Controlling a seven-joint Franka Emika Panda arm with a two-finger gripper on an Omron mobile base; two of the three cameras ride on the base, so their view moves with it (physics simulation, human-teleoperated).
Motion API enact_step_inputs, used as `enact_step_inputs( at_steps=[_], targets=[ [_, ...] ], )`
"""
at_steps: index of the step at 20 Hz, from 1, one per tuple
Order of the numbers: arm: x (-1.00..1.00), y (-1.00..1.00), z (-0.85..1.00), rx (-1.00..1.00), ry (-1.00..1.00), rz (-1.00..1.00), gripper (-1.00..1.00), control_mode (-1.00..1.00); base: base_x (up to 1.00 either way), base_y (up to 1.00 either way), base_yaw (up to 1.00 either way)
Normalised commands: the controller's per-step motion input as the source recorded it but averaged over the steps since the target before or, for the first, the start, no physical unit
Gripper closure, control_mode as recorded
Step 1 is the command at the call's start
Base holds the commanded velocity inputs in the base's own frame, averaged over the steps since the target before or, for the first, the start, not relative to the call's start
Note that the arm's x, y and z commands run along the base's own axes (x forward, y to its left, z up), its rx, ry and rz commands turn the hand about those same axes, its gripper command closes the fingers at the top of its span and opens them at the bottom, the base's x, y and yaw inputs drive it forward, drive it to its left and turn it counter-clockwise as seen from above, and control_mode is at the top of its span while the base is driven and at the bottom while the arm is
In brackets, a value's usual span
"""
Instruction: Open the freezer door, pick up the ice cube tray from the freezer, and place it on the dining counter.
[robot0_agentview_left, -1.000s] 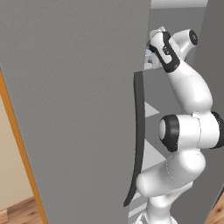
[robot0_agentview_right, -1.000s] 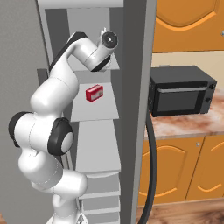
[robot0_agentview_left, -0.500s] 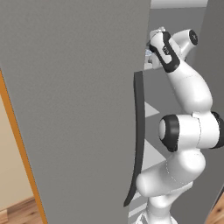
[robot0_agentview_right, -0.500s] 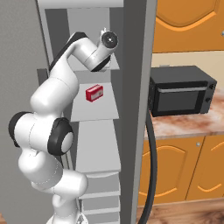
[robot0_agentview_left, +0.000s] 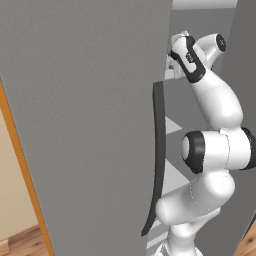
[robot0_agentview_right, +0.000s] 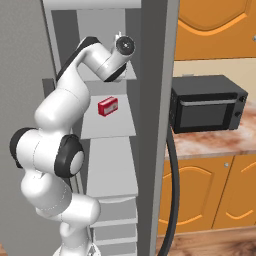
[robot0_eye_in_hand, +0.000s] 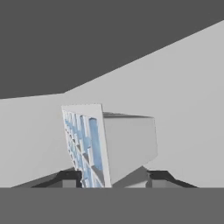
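**Closing on the tray inside the freezer**

Straddling the small light blue-white gridded ice cube tray (robot0_eye_in_hand: 87, 144) with the two dark finger tips of the gripper (robot0_eye_in_hand: 113, 177), one on each side, jaws partly drawn in; firm clamp or not, impossible to tell. Reaching high past the tall matte grey freezer door (robot0_agentview_left: 85, 125), swung wide with its curved dark bar handle (robot0_agentview_left: 157, 155) outward to give room. Lying further in, on a light grey shelf of the grey freezer (robot0_agentview_right: 107, 165): a small red box (robot0_agentview_right: 108, 106), untouched.
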Motion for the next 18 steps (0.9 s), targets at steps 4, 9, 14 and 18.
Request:
enact_step_inputs(
  at_steps=[4,9,14,18],
  targets=[
    [0.00,0.00,0.00,0.00,0.00,0.00,1.00,-1.00,0.00,0.00,0.00],
    [0.00,0.00,0.00,0.00,0.00,0.00,1.00,-1.00,0.00,0.00,0.00],
    [0.00,0.00,0.00,0.00,0.00,0.00,1.00,-1.00,0.00,0.00,0.00],
    [-0.02,0.00,0.00,0.00,0.00,0.00,1.00,-1.00,0.00,0.00,0.00]
  ],
)
